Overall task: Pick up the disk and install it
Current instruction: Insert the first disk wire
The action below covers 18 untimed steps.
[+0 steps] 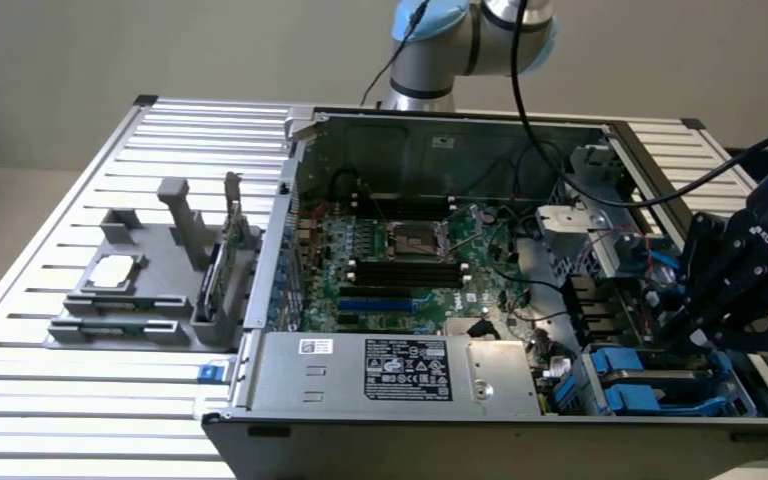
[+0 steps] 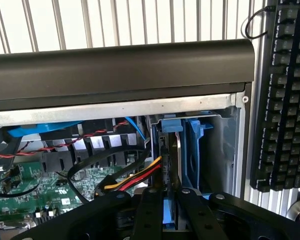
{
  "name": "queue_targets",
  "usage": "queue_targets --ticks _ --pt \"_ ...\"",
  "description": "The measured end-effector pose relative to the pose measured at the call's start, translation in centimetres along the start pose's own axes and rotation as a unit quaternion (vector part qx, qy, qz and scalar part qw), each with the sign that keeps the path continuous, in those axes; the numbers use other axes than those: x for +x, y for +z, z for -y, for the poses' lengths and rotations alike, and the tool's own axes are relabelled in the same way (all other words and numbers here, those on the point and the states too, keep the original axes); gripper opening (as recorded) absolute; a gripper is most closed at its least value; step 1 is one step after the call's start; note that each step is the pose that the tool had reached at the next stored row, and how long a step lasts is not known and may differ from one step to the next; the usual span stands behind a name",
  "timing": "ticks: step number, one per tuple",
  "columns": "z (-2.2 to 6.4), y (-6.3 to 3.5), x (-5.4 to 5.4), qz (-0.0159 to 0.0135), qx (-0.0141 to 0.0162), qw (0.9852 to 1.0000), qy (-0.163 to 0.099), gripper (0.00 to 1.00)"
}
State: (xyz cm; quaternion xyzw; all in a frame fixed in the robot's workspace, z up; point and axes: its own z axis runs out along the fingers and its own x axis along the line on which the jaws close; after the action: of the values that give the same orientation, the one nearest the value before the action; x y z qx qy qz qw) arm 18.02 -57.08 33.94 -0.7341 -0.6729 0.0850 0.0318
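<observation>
1. The computer case (image 1: 491,140) lies open on a slatted metal table (image 1: 37,400), with its green circuit board (image 1: 398,250) facing up.
2. A grey power supply box (image 1: 404,368) with a printed label sits along the near edge of the case.
3. The arm's black gripper (image 1: 704,320) is down inside the case at the exterior view's right end, over the drive bays.
4. In the wrist view its two fingers (image 2: 149,210) are drawn in close and clamped on the disk (image 2: 169,221). The disk is seen edge-on, and a strip of its blue frame shows between them.
5. The disk stands on edge in a slot of the drive cage, near a corner of the case, with the case's dark rim (image 2: 120,65) beyond it.
6. Just beside it, another blue carrier (image 2: 196,145) sits in the neighbouring slot.
7. A bundle of yellow, red and black wires (image 2: 135,176) runs up to the side of the disk. I cannot tell whether it is plugged in.
8. A black keyboard (image 2: 285,100) lies on the table outside the case, past the corner nearest the disk.
9. At the exterior view's left, well apart from the gripper, a grey holder (image 1: 131,300) stands on the table. It carries a small silver chip (image 1: 115,270) and a thin upright card (image 1: 233,215).
</observation>
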Motion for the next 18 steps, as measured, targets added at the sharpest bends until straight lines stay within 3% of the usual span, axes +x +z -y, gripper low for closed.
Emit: queue_targets --ticks 4,10,18 --pt "-0.29 -0.05 0.0 0.0004 0.0044 1.0 0.0 0.16" --pt "-0.58 -0.1 0.1 0.0021 0.0152 0.9999 -0.001 0.16" --pt "-1.06 -0.15 0.1 0.0048 0.0223 0.9997 -0.001 0.16"
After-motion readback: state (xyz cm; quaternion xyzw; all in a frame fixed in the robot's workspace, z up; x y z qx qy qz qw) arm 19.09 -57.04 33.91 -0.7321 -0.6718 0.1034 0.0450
